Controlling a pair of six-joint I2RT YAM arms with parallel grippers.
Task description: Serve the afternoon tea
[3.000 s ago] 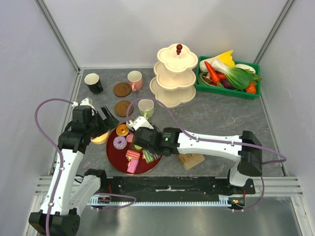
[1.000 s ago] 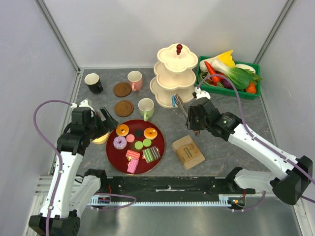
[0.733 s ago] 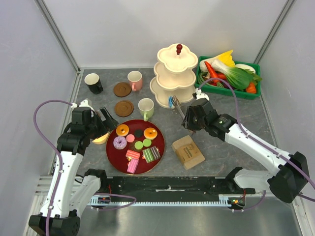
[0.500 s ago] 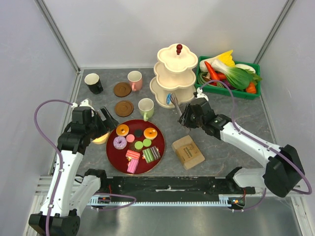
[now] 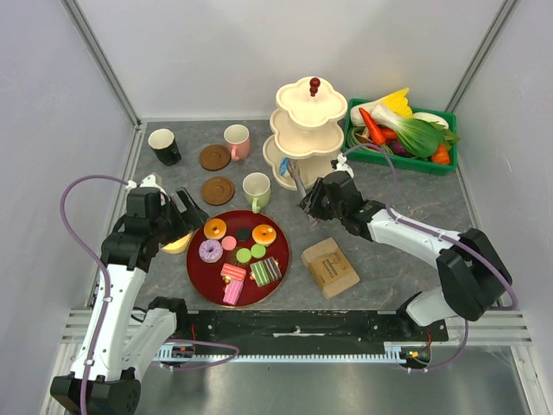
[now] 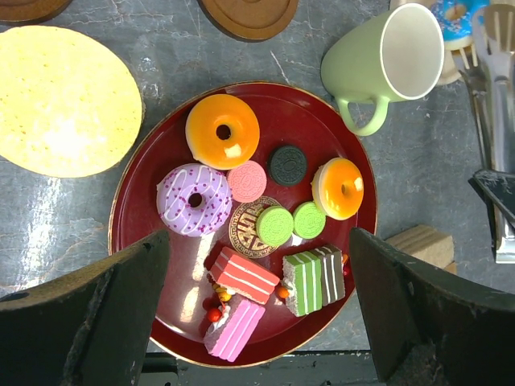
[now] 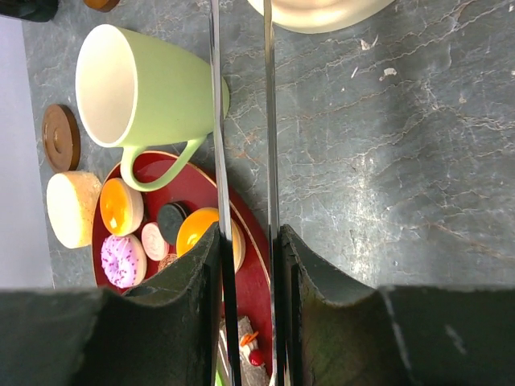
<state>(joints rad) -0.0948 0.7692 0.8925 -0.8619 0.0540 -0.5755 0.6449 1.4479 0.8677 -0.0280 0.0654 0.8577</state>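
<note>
The left gripper (image 6: pixel 257 241) hangs wide open and empty over the red plate (image 6: pixel 322 121), where most pastries wait; the right gripper (image 5: pixel 318 197) clamps tongs (image 5: pixel 298 177) with a blue donut (image 5: pixel 286 163) at the stand's (image 5: pixel 311 121) lowest tier, so serving looks barely begun

The right gripper (image 5: pixel 313 201) clasps tongs (image 5: pixel 298 181) whose tips meet a blue donut (image 5: pixel 284 164) at the bottom tier of the stand (image 5: pixel 309 112). The left gripper (image 5: pixel 183 212) hangs spread beside the red plate (image 5: pixel 202 275) of pastries (image 5: pixel 211 252).
</note>
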